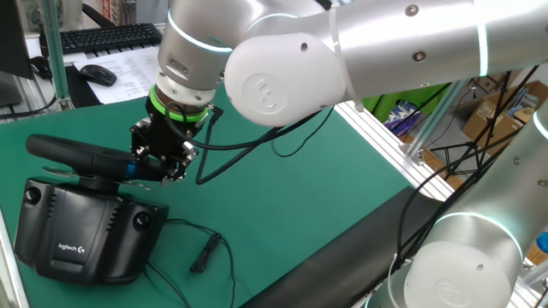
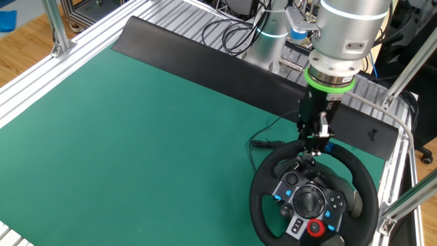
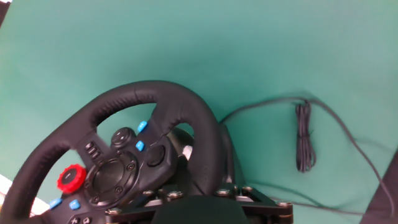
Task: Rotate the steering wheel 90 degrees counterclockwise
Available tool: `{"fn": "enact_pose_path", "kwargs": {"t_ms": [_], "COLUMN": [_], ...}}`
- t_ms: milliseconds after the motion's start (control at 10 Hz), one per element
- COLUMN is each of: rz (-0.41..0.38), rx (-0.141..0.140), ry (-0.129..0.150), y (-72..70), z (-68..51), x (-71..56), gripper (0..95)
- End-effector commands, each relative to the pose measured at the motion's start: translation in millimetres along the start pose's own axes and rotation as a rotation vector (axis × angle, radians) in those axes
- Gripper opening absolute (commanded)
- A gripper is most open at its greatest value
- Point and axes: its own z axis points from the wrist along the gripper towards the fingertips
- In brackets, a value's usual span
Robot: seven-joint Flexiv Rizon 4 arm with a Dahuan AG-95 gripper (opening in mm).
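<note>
Steering wheel (image 2: pixel 313 195): stood on its base (image 1: pixel 81 231) at the green tabletop (image 2: pixel 150 123) edge. Gripper (image 2: pixel 318 140): sat at the rim's top; whether closed on it could not be told. Risk: a loose hold would slip mid-turn; the cable (image 3: pixel 303 143) could snag.

wheel rim: bottom of the steering wheel (image 2: pixel 314 195) cut off by the frame edge in the other fixed view; lower-left cut off in hand view
fingertips: gripper (image 2: pixel 318 141) tips hidden against the rim, jaw state unreadable in any view
hand view: only the gripper's black body shows at the bottom edge, blurred
blue stripe: visible beside the gripper
base: Logitech base (image 1: pixel 81 229) mostly hidden under the wheel in the other fixed view
keyboard (image 1: pixel 107 38): cut off behind the arm
</note>
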Motion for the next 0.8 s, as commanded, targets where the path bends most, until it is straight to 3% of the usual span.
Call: {"fn": "enact_pose_path", "kwargs": {"t_ms": [100, 400, 600, 800], "rz": [0.006, 0.038, 0.071, 0.110], "rx": [0.002, 0.020, 0.030, 0.035], "ry": [-0.005, -0.010, 0.007, 0.021], "y": [0.7, 0.5, 0.2, 1.0], "z": [-0.4, -7.7, -17.4, -22.7], "x": [0.5, 0.9, 2.6, 13.6], "gripper": [19.0, 76.0, 76.0, 76.0]}}
